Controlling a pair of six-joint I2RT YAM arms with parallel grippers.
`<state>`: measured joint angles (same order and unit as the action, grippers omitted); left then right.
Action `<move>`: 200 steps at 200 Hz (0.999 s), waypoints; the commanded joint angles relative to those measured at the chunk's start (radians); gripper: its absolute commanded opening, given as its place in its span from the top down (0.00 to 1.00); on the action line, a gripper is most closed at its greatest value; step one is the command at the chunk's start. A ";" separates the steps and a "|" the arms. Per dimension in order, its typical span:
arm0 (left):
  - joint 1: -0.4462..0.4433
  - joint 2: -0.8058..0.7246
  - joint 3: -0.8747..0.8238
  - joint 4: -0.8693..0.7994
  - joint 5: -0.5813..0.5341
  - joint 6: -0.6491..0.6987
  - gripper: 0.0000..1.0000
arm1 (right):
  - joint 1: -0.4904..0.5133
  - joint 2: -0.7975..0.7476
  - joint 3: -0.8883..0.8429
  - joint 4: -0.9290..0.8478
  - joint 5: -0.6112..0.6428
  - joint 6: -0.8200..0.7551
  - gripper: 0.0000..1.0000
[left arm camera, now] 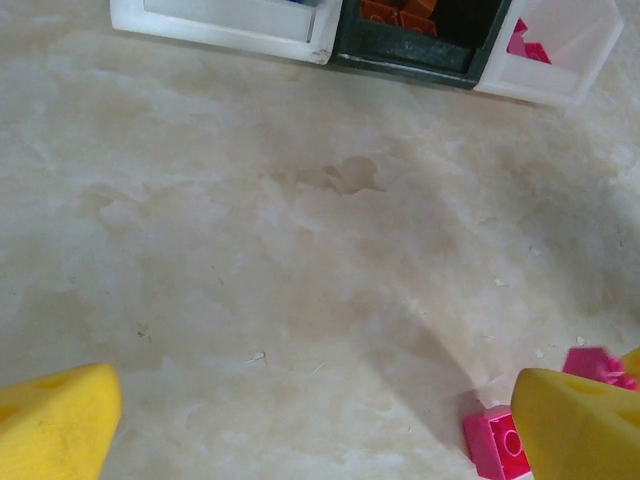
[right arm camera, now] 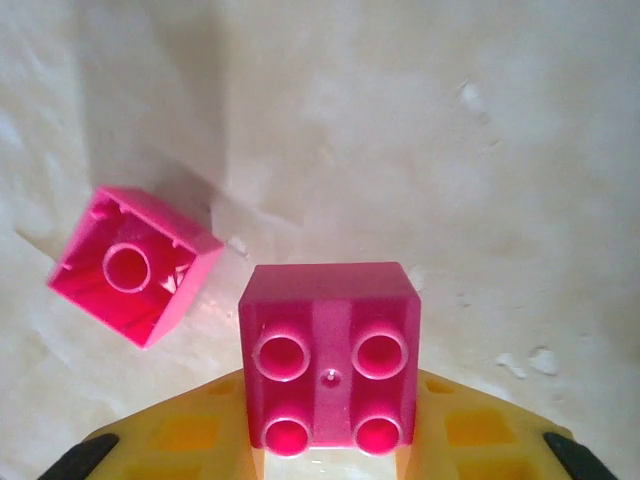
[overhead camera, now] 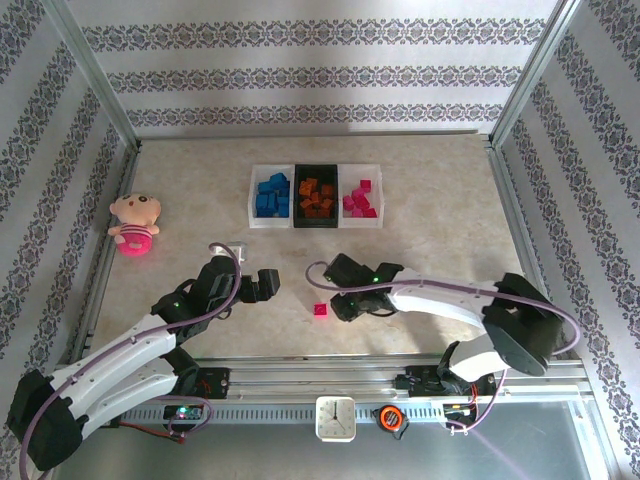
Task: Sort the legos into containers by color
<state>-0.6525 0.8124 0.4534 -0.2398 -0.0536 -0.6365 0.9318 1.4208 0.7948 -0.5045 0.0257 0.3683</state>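
My right gripper point(right arm camera: 330, 400) is shut on a magenta lego point(right arm camera: 330, 350), its four studs facing the camera, just above the table. A second magenta lego point(right arm camera: 130, 265) lies hollow side up on the table to its left; from the top view this loose lego point(overhead camera: 320, 310) sits just left of the right gripper point(overhead camera: 345, 300). My left gripper point(overhead camera: 262, 285) is open with nothing between its yellow fingers point(left arm camera: 50, 420), and the loose lego point(left arm camera: 495, 445) lies by its right finger. The three containers stand in a row at the back: white with blue legos point(overhead camera: 270, 195), black with orange point(overhead camera: 318, 195), white with magenta point(overhead camera: 360, 195).
A pink plush doll point(overhead camera: 135, 225) lies at the far left of the table. Metal frame rails point(overhead camera: 105, 230) run along the table's sides. Bare beige tabletop point(overhead camera: 430, 230) lies between the grippers and the bins.
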 commanded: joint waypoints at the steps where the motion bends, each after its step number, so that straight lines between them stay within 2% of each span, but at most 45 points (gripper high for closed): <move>1: 0.012 0.013 0.007 0.034 0.016 0.020 0.00 | -0.039 -0.055 0.054 -0.031 0.009 -0.037 0.78; 22: 0.011 0.029 0.021 0.030 0.031 0.032 0.00 | -0.099 -0.041 0.149 -0.009 -0.024 -0.075 0.78; 42: 0.011 0.048 0.029 0.041 0.056 0.038 0.00 | -0.150 0.047 0.270 0.035 -0.059 -0.103 0.79; 75: 0.010 0.111 0.064 0.023 0.112 0.059 0.00 | -0.215 0.282 0.527 0.067 -0.063 -0.107 0.79; 132: 0.009 0.113 0.057 0.006 0.111 0.052 0.00 | -0.298 0.640 0.903 0.010 0.027 -0.063 0.74; 152: 0.009 0.102 0.053 0.001 0.112 0.054 0.00 | -0.322 0.713 0.993 -0.009 0.028 -0.039 0.66; 174: 0.010 0.093 0.050 -0.012 0.109 0.054 0.00 | -0.340 0.739 1.046 -0.017 0.011 -0.023 0.45; 200: 0.009 0.073 0.044 -0.016 0.097 0.052 0.00 | -0.338 0.688 1.012 -0.003 0.009 -0.032 0.40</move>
<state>-0.6525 0.9131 0.4980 -0.2379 0.0521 -0.6022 0.5922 2.1605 1.7992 -0.4923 0.0219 0.3305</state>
